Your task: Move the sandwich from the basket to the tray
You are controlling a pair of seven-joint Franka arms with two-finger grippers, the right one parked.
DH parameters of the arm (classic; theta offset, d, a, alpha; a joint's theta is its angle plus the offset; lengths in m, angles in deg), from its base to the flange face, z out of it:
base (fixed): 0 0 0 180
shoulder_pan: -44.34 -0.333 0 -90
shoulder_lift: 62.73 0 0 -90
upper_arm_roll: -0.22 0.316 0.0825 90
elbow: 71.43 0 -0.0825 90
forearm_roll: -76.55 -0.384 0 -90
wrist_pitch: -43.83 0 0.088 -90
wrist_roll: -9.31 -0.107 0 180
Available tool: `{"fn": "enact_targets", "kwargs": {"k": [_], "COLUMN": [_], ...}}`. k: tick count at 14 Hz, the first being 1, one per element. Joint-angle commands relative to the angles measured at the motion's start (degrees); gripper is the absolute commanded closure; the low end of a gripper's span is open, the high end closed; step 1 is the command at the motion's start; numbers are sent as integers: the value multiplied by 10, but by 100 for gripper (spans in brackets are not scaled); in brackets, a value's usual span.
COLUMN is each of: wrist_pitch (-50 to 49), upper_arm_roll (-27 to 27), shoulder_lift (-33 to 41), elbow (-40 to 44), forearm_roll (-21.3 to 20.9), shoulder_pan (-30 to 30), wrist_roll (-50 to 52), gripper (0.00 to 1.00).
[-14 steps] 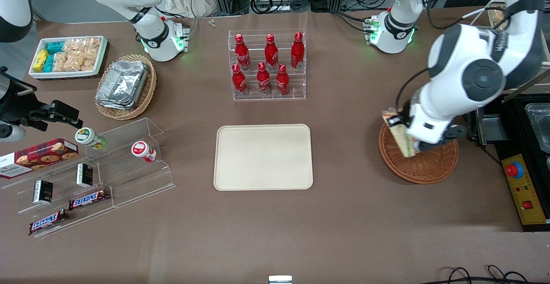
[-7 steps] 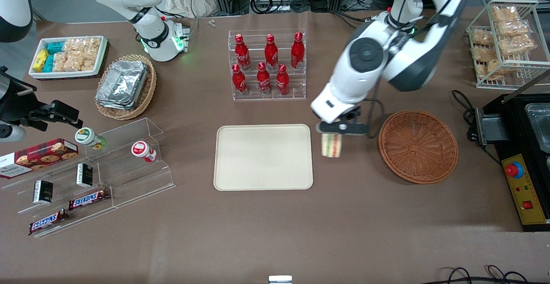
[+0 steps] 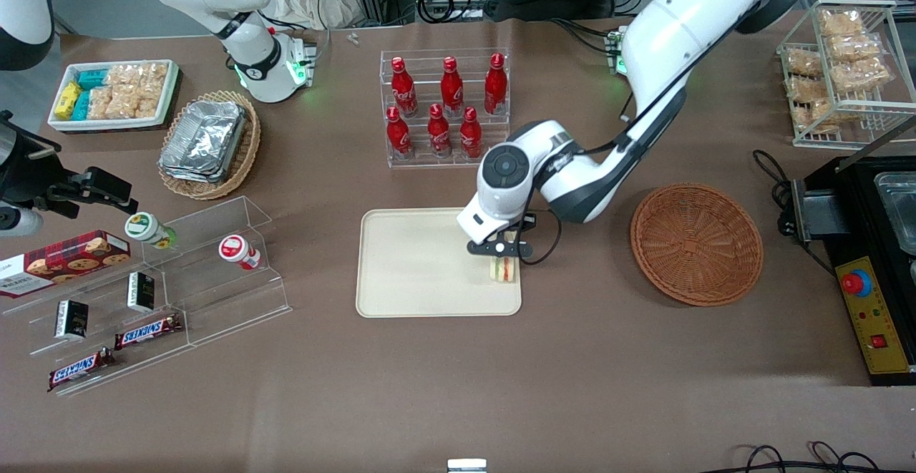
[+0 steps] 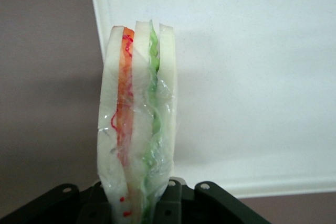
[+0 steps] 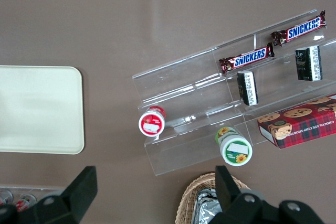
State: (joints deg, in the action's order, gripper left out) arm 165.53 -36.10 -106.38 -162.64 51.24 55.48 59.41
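The claw [image 3: 503, 252] is clamped on the sandwich [image 3: 504, 268], hanging over the tray [image 3: 401, 272] edge nearest the basket [image 3: 696, 244]; wrapped in film, it looks light, soft, squashable, best pinched gently across its bread faces.

Working left arm [image 3: 673, 36]: glossy white rounded shells with dark grey joint bands and a round dark grey cap bearing a small centre disc. A black cable loops along the forearm. Green light glows at its base, toward 1 o'clock. Gripper [image 3: 501, 250]: matte black, with visible screw heads.
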Motion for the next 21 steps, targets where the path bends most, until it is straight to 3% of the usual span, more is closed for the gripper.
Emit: {"fn": "enact_targets", "kwargs": {"k": [1,2,3,4,8,11,13,21], "wrist_pitch": [23,34,35,35,-7,-84,-130,-269], "upper_arm_roll": [12,19,19,19,18,16,13,14], "shoulder_lift": [-31,-31,-33,-35,-6,83,143,291], "elbow": [26,24,24,24,29,32,34,31], "forearm_roll": [-18,-16,-16,-16,-15,-3,34,187], "shoulder_pan": [8,8,10,11,9,-2,-33,-196], "wrist_roll": [27,28,29,30,55,77,68,-228], "gripper": [100,89,39,0,0,0,0,0]}}
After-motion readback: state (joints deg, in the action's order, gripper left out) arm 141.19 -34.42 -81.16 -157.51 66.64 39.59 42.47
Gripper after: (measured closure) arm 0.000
